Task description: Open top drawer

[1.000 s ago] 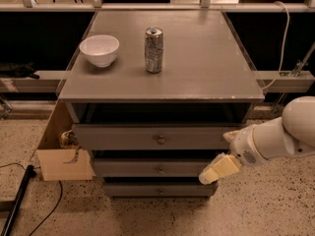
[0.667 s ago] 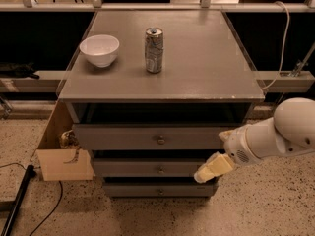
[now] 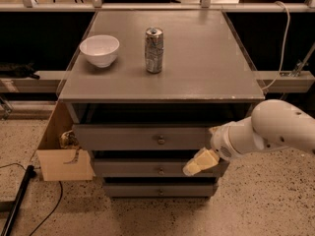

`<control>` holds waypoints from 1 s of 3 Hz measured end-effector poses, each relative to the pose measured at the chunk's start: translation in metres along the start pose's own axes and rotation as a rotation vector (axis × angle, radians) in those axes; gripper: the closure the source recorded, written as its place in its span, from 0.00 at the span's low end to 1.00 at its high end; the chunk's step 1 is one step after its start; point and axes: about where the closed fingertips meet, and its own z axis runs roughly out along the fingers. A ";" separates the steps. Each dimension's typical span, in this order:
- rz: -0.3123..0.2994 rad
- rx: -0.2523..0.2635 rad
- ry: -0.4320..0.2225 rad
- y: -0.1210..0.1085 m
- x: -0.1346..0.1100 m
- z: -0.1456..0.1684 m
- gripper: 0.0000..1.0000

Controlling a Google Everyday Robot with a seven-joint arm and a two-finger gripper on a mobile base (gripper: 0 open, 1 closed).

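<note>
Tool low right, in front of middle drawer; its opening can't tell. Top drawer just under counter slab, interior hidden. Farther back: white bowl, bare inside, and can.

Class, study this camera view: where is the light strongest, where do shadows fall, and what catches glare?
Camera view: light comes from above, strongest on the cabinet top; the bowl and can catch highlights. Camera view: deep shadow lies under the overhang above the top drawer; the claw, low at the drawers' right front, is dimmer.
</note>
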 end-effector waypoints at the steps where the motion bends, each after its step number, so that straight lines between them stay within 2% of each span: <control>1: -0.036 0.045 0.000 -0.013 -0.019 0.012 0.00; 2: -0.089 0.110 0.022 -0.035 -0.033 0.014 0.00; 3: -0.092 0.113 0.023 -0.035 -0.033 0.014 0.00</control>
